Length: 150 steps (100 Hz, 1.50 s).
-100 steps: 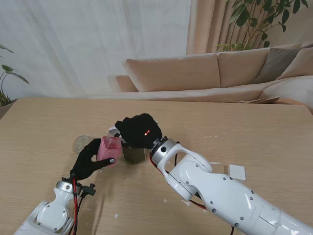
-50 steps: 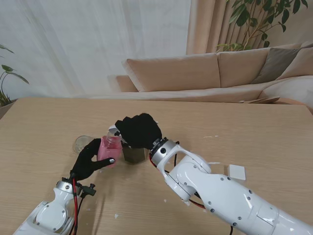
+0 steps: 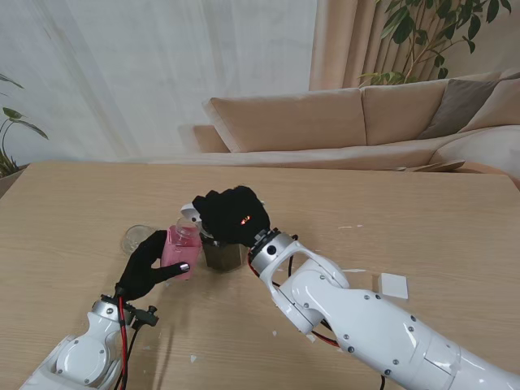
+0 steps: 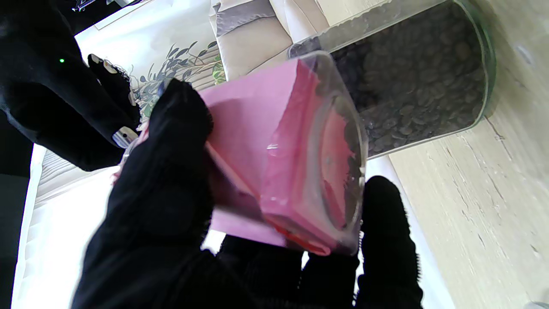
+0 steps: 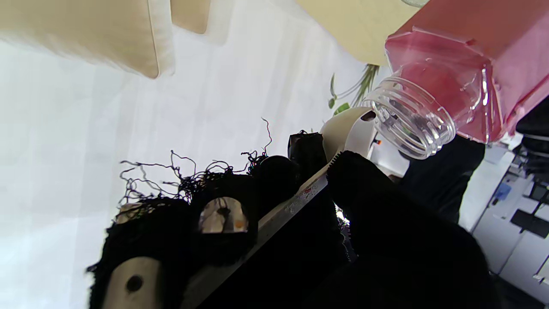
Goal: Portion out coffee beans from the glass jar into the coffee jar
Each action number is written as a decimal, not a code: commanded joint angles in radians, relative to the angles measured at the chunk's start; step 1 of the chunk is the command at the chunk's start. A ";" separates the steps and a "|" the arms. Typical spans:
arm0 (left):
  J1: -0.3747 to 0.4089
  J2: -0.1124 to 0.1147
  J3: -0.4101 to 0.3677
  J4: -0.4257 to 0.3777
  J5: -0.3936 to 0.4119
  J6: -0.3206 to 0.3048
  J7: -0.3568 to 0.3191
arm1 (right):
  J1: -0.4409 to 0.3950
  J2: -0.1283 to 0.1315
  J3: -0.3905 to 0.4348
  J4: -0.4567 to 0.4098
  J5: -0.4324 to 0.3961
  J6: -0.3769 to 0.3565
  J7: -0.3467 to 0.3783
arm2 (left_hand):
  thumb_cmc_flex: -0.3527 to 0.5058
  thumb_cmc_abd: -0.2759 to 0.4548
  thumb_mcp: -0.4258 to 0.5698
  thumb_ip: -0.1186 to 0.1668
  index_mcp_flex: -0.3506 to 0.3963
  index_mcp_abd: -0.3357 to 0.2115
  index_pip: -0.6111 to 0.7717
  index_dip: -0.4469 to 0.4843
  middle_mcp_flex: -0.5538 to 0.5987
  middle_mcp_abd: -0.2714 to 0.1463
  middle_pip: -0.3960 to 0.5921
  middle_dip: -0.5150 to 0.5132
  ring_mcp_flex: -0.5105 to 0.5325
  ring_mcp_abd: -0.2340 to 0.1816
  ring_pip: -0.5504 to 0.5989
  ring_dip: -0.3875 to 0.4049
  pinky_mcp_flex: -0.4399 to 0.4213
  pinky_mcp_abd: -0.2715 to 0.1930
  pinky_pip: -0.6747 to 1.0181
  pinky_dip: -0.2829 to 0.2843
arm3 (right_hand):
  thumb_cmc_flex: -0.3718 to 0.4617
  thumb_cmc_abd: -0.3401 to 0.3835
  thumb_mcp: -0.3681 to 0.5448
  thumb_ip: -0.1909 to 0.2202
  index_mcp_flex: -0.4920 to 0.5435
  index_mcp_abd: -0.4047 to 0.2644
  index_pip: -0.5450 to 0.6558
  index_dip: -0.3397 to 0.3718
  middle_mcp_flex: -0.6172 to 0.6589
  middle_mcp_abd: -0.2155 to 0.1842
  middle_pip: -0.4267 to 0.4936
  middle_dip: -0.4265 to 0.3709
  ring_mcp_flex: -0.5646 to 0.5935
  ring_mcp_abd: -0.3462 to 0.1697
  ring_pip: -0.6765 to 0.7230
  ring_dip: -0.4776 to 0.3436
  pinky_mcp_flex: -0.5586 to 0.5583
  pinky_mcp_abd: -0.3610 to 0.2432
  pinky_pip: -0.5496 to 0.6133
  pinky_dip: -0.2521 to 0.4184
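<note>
My left hand [image 3: 146, 266] is shut on the coffee jar [image 3: 181, 245], a clear jar with a pink label, held tilted just off the table; its black fingers [image 4: 163, 171] wrap the pink side [image 4: 257, 141]. The jar's open threaded mouth [image 5: 411, 124] faces the white scoop [image 5: 349, 126]. My right hand [image 3: 234, 215] is shut on the scoop's handle, and the scoop's white tip [image 3: 189, 213] sits right at the coffee jar's mouth. The glass jar of coffee beans [image 3: 221, 255] stands on the table under my right hand, beside the coffee jar, its beans [image 4: 411, 86] dark and plentiful.
A round clear lid [image 3: 136, 238] lies on the table to the left of the coffee jar. A small white square [image 3: 394, 285] lies to the right, beside my right forearm. A beige sofa [image 3: 341, 122] stands beyond the table's far edge.
My right hand with the scoop has shifted slightly, to the right and away from me, still at the coffee jar's mouth. The coffee jar has risen a little in my left hand.
</note>
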 commanded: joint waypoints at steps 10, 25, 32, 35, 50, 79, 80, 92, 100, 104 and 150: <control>0.003 -0.007 0.002 -0.005 0.004 0.009 -0.008 | -0.017 -0.001 0.010 -0.019 -0.004 -0.007 0.021 | 0.243 0.194 0.328 0.029 0.084 -0.192 0.236 0.064 0.107 -0.146 0.187 0.095 0.011 -0.025 0.002 0.020 -0.004 -0.014 -0.009 0.007 | 0.044 0.016 0.017 0.005 0.022 -0.024 0.012 0.005 0.028 -0.032 0.027 0.013 0.010 0.016 0.027 0.003 0.032 -0.088 0.294 0.019; 0.003 -0.007 0.003 -0.005 0.007 0.008 -0.007 | -0.016 -0.003 0.007 -0.011 -0.008 0.004 -0.002 | 0.243 0.194 0.328 0.029 0.084 -0.192 0.236 0.064 0.108 -0.146 0.187 0.094 0.011 -0.024 0.001 0.020 -0.004 -0.014 -0.009 0.007 | 0.046 0.015 0.017 0.004 0.022 -0.020 0.013 0.005 0.028 -0.029 0.028 0.013 0.009 0.018 0.029 0.003 0.032 -0.088 0.294 0.020; 0.002 -0.007 0.003 -0.004 0.007 0.008 -0.005 | -0.016 0.000 0.005 -0.016 -0.011 -0.004 0.018 | 0.243 0.194 0.328 0.029 0.084 -0.193 0.236 0.064 0.107 -0.145 0.187 0.094 0.012 -0.025 0.001 0.020 -0.004 -0.014 -0.009 0.007 | 0.043 0.021 0.015 0.004 0.017 -0.024 0.011 0.005 0.023 -0.033 0.027 0.013 0.006 0.017 0.028 0.003 0.032 -0.088 0.294 0.021; 0.002 -0.008 0.003 -0.004 0.008 0.008 -0.005 | -0.014 -0.001 0.001 -0.010 -0.014 0.002 0.006 | 0.243 0.194 0.329 0.029 0.084 -0.193 0.236 0.064 0.108 -0.146 0.187 0.095 0.011 -0.025 0.001 0.020 -0.004 -0.014 -0.009 0.007 | 0.045 0.016 0.015 0.005 0.021 -0.024 0.014 0.006 0.028 -0.033 0.028 0.014 0.009 0.016 0.029 0.003 0.032 -0.088 0.294 0.021; 0.002 -0.008 0.002 -0.003 0.009 0.007 -0.004 | -0.024 -0.003 0.017 -0.033 0.030 -0.019 0.058 | 0.243 0.193 0.329 0.029 0.085 -0.192 0.236 0.064 0.108 -0.145 0.187 0.094 0.012 -0.024 0.001 0.020 -0.004 -0.014 -0.009 0.007 | 0.044 0.019 0.014 0.003 0.019 -0.024 0.011 0.002 0.024 -0.032 0.027 0.014 0.004 0.018 0.029 0.003 0.023 -0.087 0.295 0.024; 0.002 -0.007 0.001 -0.002 0.007 0.003 -0.005 | -0.025 -0.004 0.022 -0.031 0.030 -0.002 0.065 | 0.243 0.193 0.330 0.029 0.085 -0.192 0.236 0.064 0.108 -0.145 0.187 0.094 0.012 -0.024 0.001 0.020 -0.004 -0.014 -0.009 0.007 | 0.046 0.019 0.012 0.005 0.019 -0.025 0.013 0.003 0.025 -0.033 0.027 0.014 0.007 0.016 0.028 0.003 0.032 -0.090 0.294 0.022; 0.002 -0.007 0.001 -0.002 0.007 0.003 -0.005 | -0.025 -0.005 0.022 -0.030 0.029 0.000 0.063 | 0.243 0.193 0.329 0.029 0.084 -0.192 0.236 0.064 0.108 -0.146 0.187 0.094 0.012 -0.024 0.001 0.020 -0.004 -0.014 -0.009 0.007 | 0.046 0.018 0.013 0.005 0.019 -0.024 0.013 0.003 0.025 -0.033 0.027 0.014 0.007 0.016 0.028 0.003 0.032 -0.090 0.294 0.022; 0.001 -0.008 -0.001 -0.001 0.009 0.003 -0.003 | -0.027 -0.009 0.027 -0.022 0.033 0.026 0.044 | 0.243 0.194 0.329 0.029 0.084 -0.192 0.235 0.064 0.107 -0.145 0.187 0.094 0.011 -0.024 0.001 0.020 -0.004 -0.014 -0.009 0.007 | 0.047 0.017 0.014 0.005 0.019 -0.022 0.014 0.003 0.026 -0.030 0.028 0.014 0.009 0.017 0.029 0.003 0.033 -0.091 0.293 0.022; 0.000 -0.009 -0.002 0.003 0.013 0.001 0.003 | -0.031 -0.010 0.041 -0.022 0.040 0.035 0.047 | 0.243 0.193 0.329 0.029 0.085 -0.193 0.236 0.064 0.108 -0.145 0.187 0.095 0.012 -0.024 0.001 0.020 -0.004 -0.014 -0.009 0.007 | 0.048 0.016 0.015 0.005 0.020 -0.019 0.014 0.003 0.026 -0.028 0.029 0.014 0.010 0.018 0.029 0.003 0.035 -0.092 0.292 0.021; -0.001 -0.010 -0.004 0.005 0.017 -0.001 0.007 | -0.032 -0.010 0.049 -0.022 0.041 0.039 0.053 | 0.243 0.193 0.329 0.029 0.084 -0.192 0.235 0.064 0.108 -0.145 0.188 0.095 0.011 -0.024 0.001 0.020 -0.004 -0.014 -0.009 0.007 | 0.049 0.016 0.016 0.005 0.021 -0.017 0.014 0.003 0.026 -0.027 0.029 0.014 0.010 0.019 0.030 0.003 0.035 -0.092 0.292 0.021; 0.004 -0.014 -0.030 0.007 0.036 -0.039 0.032 | 0.120 -0.019 -0.009 0.174 0.159 0.003 0.129 | 0.243 0.193 0.331 0.028 0.085 -0.191 0.236 0.064 0.108 -0.145 0.187 0.094 0.011 -0.023 0.001 0.020 -0.004 -0.014 -0.011 0.008 | 0.045 0.018 0.015 0.003 0.019 -0.023 0.016 0.004 0.026 -0.030 0.030 0.014 0.010 0.016 0.030 0.002 0.035 -0.090 0.293 0.021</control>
